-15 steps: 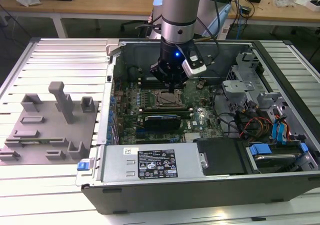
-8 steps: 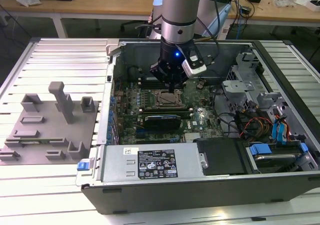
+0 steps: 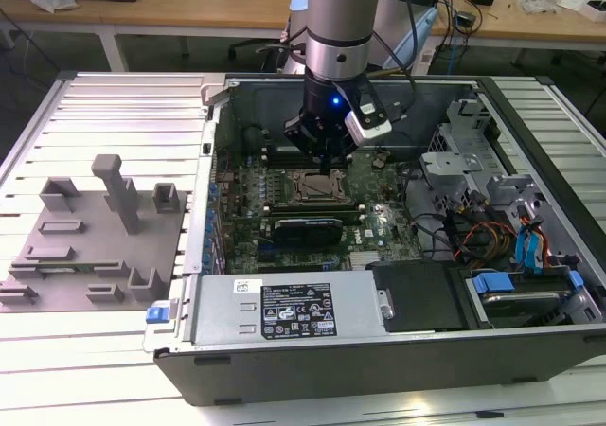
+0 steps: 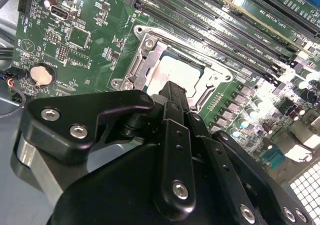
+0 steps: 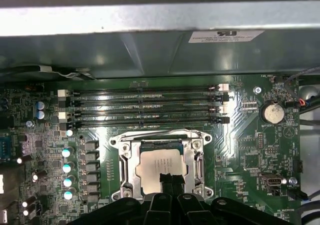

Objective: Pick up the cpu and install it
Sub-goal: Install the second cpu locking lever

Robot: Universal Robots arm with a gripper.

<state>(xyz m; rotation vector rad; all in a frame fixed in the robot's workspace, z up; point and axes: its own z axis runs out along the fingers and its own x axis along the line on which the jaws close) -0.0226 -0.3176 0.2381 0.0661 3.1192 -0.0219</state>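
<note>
i count one cpu [image 5: 159, 169] seated in the one socket frame [image 5: 161, 137]; my gripper's [image 5: 169, 181] fingers, pressed together, hover directly above it.

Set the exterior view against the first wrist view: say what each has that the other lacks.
Exterior view alone: the grey fixture plate on the exterior view's left, the blue-tabbed drive bays and the arm. First wrist view alone: the cpu seated in the socket frame, and the coin cell. Both share the claw over the socket and the motherboard.
</note>
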